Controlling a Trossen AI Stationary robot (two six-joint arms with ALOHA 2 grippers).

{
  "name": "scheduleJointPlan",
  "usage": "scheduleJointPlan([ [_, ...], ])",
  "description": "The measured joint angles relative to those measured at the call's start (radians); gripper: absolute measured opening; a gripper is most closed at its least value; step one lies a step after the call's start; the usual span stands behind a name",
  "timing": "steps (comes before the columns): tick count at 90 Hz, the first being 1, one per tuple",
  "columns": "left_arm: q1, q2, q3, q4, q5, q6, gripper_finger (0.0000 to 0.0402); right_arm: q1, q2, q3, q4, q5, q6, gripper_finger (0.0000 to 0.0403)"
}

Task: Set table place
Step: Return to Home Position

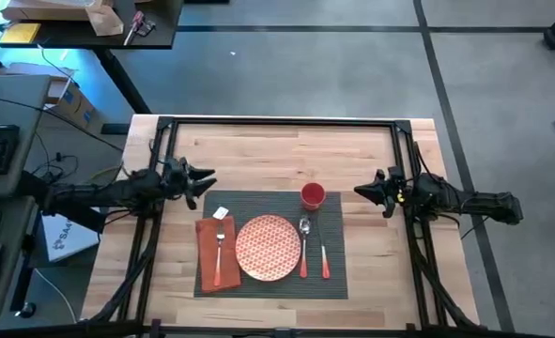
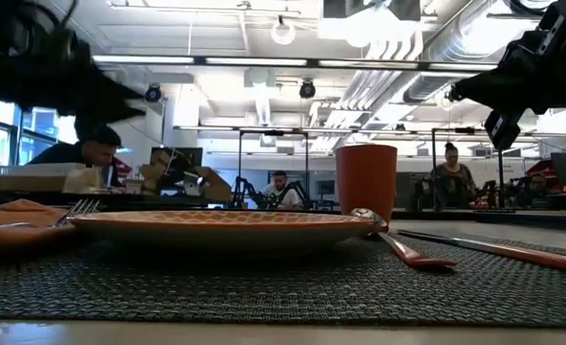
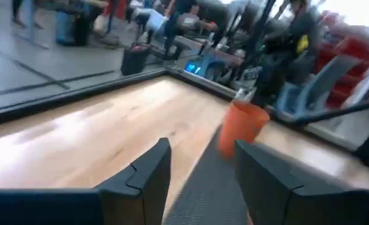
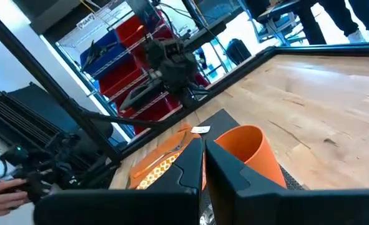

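The light-wood butcher-block table in its black rail frame is standing on a grey floor, with a dark cluttered desk sitting beyond its far left corner. The dark grey ribbed rectangular placemat is lying midway between the side edges, toward the worktop edge where the low camera sits. It is carrying a round orange patterned plate, an orange-red cloth napkin under an orange-handled fork, an orange-handled spoon and an orange knife; a round orange cup is standing at its far right corner.

The left gripper is hovering above the worktop just off the placemat's far left corner; its fingers are spread and holding nothing. The right gripper is hanging near the cup but apart from it, its fingers pressed together and empty.

Only the low view is showing people seated in the room behind.
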Motion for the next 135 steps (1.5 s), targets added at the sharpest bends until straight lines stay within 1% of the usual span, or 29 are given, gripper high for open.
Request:
scheduleJointPlan([
  [12, 0.0, 0.027, 0.0, 0.013, 0.002, -0.004, 0.0156, 0.0, 0.0, 0.0, -0.002, -0.002, 0.0, 0.0],
  [35, -0.001, 0.03, 0.001, -0.006, 0.002, -0.009, 0.0156, 0.0, 0.001, 0.001, -0.004, -0.003, 0.0, 0.0],
  [44, -0.019, -0.005, 0.001, -0.012, -0.007, 0.112, 0.0156, 0.0, 0.001, 0.001, -0.004, -0.004, 0.0, 0.0],
  [55, -0.013, -0.06, 0.001, -0.011, -0.008, 0.248, 0.0156, 0.0, 0.001, 0.001, -0.005, -0.004, -0.002, 0.0],
  [71, -0.018, -0.136, 0.001, -0.012, -0.002, 0.337, 0.0156, 0.0, 0.001, 0.001, -0.005, -0.004, -0.002, 0.0],
  [76, -0.018, -0.14, 0.001, -0.007, -0.002, 0.358, 0.0156, 0.0, 0.0, 0.001, -0.005, -0.004, 0.0, 0.0],
  [135, -0.03, -0.135, 0.0, -0.01, -0.001, 0.356, 0.0157, 0.0, 0.001, 0.001, -0.006, -0.004, -0.002, 0.0],
])
